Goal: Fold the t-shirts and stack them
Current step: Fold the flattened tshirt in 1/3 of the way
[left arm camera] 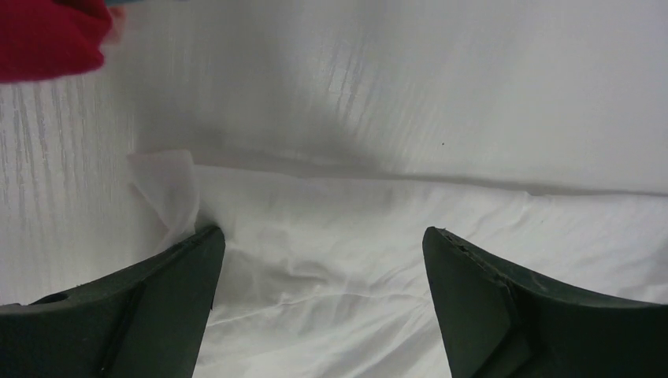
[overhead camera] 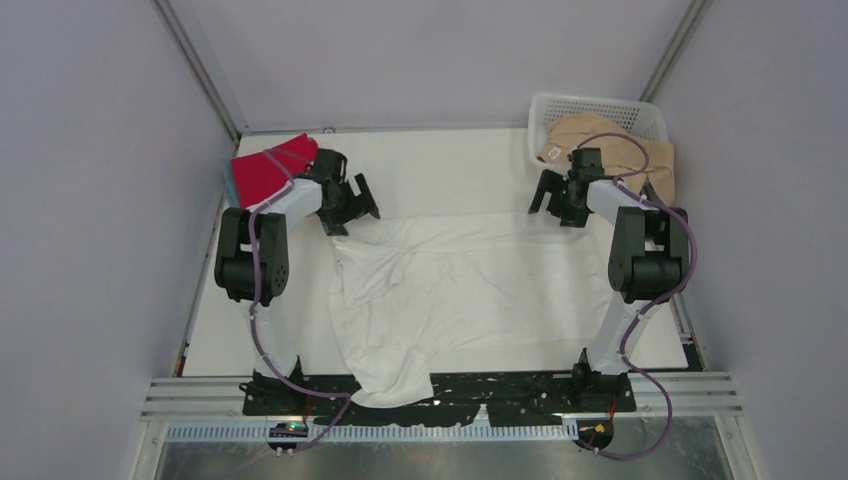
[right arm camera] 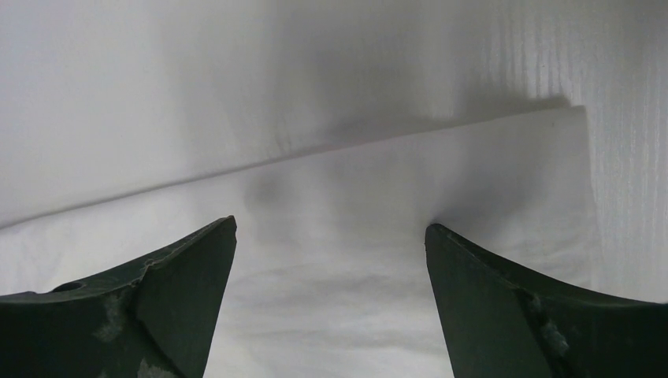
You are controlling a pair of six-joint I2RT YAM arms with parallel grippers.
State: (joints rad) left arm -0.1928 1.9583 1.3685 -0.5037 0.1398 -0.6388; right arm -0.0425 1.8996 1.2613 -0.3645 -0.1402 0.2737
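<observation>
A white t-shirt point(overhead camera: 440, 290) lies spread and crumpled on the table, one part hanging over the near edge. My left gripper point(overhead camera: 352, 203) is open above its far left corner; the wrist view shows the shirt point(left arm camera: 331, 260) between the spread jaws. My right gripper point(overhead camera: 556, 200) is open above its far right corner; its wrist view shows the flat white cloth point(right arm camera: 339, 236) below. A red folded shirt point(overhead camera: 268, 168) lies at the far left, and shows in the left wrist view point(left arm camera: 47, 35). A tan shirt point(overhead camera: 610, 145) hangs out of the basket.
A white plastic lattice basket point(overhead camera: 595, 108) stands at the far right corner. Grey walls close in the table point(overhead camera: 450, 170) on three sides. A black mounting rail runs along the near edge.
</observation>
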